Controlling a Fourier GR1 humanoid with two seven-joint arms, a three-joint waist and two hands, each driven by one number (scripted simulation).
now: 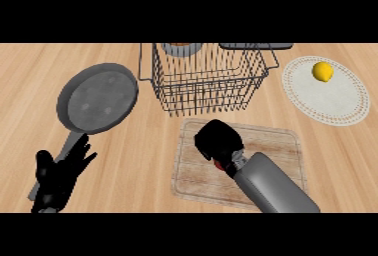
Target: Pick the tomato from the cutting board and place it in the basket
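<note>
Tomato under the right hand, over the cutting board.

Only a red sliver of the tomato shows, at the near edge of the palm. The right hand's fingers are curled down round it and hide the rest. Cannot tell whether the tomato rests on the board or is lifted. The hand sits over the board's left half, forearm coming in from the near right. Wire basket stands just beyond the board's far edge, apart from the hand. Far right: a white plate with a lemon on its far part. Left: a grey pan, handle running toward the near edge. Left hand shows near left, over the handle, fingers straight and spread.
</note>
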